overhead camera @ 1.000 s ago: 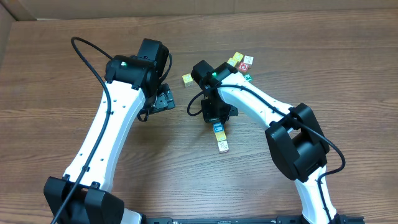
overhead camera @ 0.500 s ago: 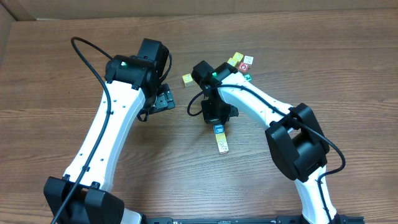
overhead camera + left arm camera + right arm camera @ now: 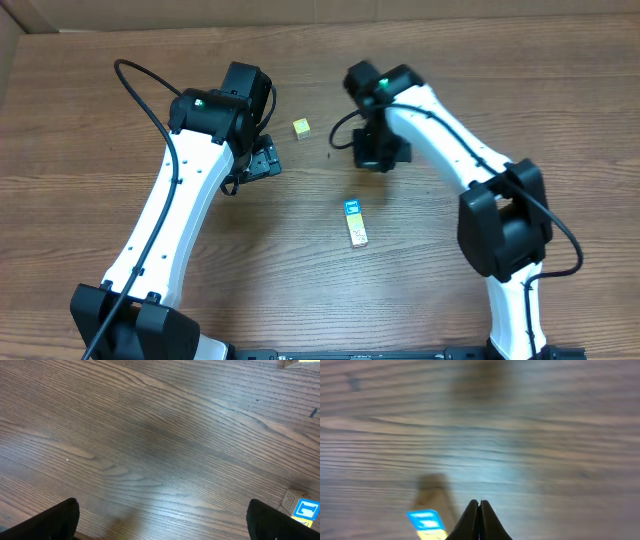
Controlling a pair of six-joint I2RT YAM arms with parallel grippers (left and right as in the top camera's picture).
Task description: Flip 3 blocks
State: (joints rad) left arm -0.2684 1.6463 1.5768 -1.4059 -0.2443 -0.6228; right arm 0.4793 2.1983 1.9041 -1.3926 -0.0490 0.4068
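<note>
Three blocks lie touching in a line at mid-table: one with a blue-teal top [image 3: 351, 208], a yellow one [image 3: 358, 236] just nearer and a white one nearest. A fourth small yellowish block [image 3: 300, 127] sits alone farther back. My right gripper [image 3: 378, 152] hangs shut and empty behind and to the right of the three. Its wrist view, blurred, has the shut gripper [image 3: 479, 510] beside the blue-topped block [image 3: 426, 522]. My left gripper [image 3: 264, 160] stands open over bare wood left of the blocks. In the left wrist view the gripper [image 3: 162, 522] holds nothing, and the blue-faced block [image 3: 300, 508] shows at the right edge.
The right arm's upper link [image 3: 440, 125] crosses the back right of the table and covers whatever lies under it. Another block's edge [image 3: 295, 362] peeks in at the top right of the left wrist view. A cardboard wall [image 3: 30, 15] borders the far left.
My right arm has swung up and to the right, away from the blue-topped block, and now hides the cluster of blocks at the back right. The left arm has not moved.
</note>
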